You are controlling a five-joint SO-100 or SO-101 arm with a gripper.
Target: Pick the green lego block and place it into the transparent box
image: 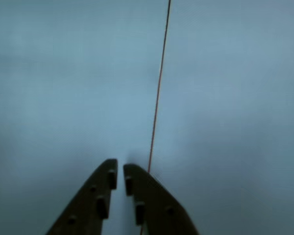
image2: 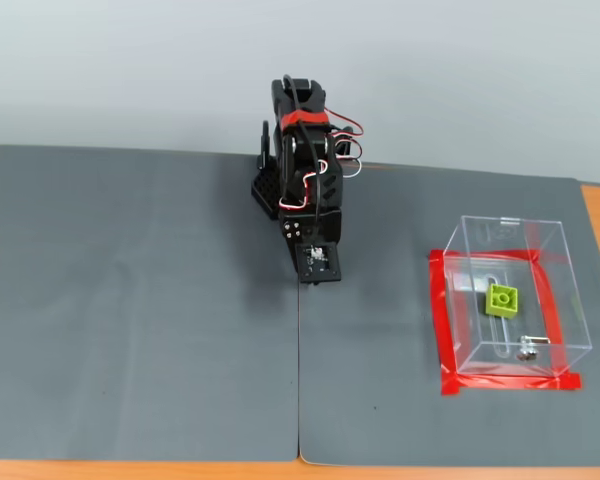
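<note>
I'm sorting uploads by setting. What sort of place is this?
Probably a hobby or lab tabletop: a small arm on grey mats, with a red-taped transparent box holding the green lego block.

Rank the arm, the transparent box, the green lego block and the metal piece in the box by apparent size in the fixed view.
1. arm and transparent box: too close to rank
2. green lego block
3. metal piece
</note>
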